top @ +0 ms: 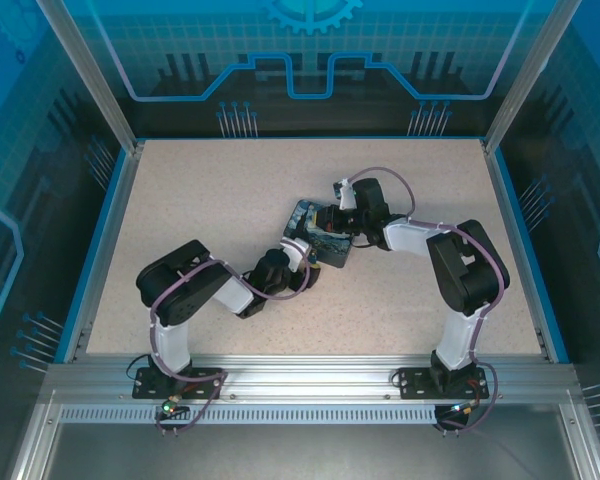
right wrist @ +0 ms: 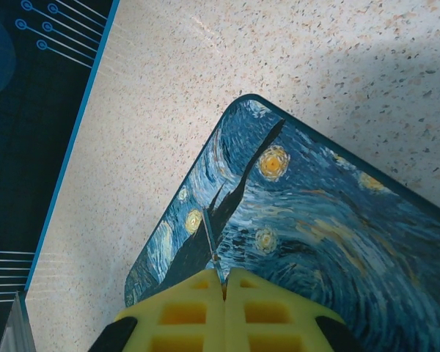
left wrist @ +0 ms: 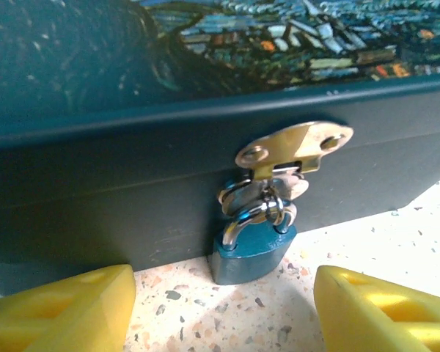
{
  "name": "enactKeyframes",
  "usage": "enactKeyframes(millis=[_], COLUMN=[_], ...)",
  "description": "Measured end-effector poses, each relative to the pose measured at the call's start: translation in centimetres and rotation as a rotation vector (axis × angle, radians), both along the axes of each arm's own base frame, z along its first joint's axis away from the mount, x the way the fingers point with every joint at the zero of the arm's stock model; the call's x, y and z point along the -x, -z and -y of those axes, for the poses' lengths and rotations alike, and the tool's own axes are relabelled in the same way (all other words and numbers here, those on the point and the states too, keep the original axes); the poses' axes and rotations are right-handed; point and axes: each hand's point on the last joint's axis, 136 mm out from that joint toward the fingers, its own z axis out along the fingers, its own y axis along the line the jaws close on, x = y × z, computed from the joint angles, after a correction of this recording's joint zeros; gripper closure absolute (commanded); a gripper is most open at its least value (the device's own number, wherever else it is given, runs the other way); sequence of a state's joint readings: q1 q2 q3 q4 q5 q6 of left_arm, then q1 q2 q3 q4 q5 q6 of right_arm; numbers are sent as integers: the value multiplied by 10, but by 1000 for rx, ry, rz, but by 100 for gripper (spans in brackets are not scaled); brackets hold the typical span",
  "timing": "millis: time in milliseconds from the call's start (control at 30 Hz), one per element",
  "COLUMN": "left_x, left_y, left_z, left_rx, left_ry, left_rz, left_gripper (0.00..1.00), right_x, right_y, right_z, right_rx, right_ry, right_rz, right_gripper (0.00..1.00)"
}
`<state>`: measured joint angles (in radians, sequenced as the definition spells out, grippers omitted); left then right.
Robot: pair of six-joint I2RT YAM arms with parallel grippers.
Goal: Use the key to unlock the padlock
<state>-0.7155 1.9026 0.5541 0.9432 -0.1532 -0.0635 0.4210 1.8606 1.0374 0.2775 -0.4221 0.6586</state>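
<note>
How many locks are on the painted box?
1. A small blue padlock hangs from the brass hasp on the front of the tin, just ahead of the open left hand. The tin's other sides are hidden, so more could be there.

Swirl-painted tin (right wrist: 315, 220) at speckled table (top: 210, 200) centre; brass hasp (left wrist: 297, 147) on its dark wall, 8 o'clock side from above.
</note>
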Motion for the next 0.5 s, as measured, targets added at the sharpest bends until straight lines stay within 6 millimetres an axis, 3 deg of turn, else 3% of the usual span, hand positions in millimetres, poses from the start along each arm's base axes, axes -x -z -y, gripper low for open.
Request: enactKeyframes(millis=[500], left_x=[8], left_y=[-6], left_z=[19], left_rx=[116], left_ry=[164], left_rz=[-12], left_gripper=[55], right_x=[2], right_y=[0], right_z=[-3], right_rx=[0], right_ry=[-7], right_rz=[0], right_gripper=[100])
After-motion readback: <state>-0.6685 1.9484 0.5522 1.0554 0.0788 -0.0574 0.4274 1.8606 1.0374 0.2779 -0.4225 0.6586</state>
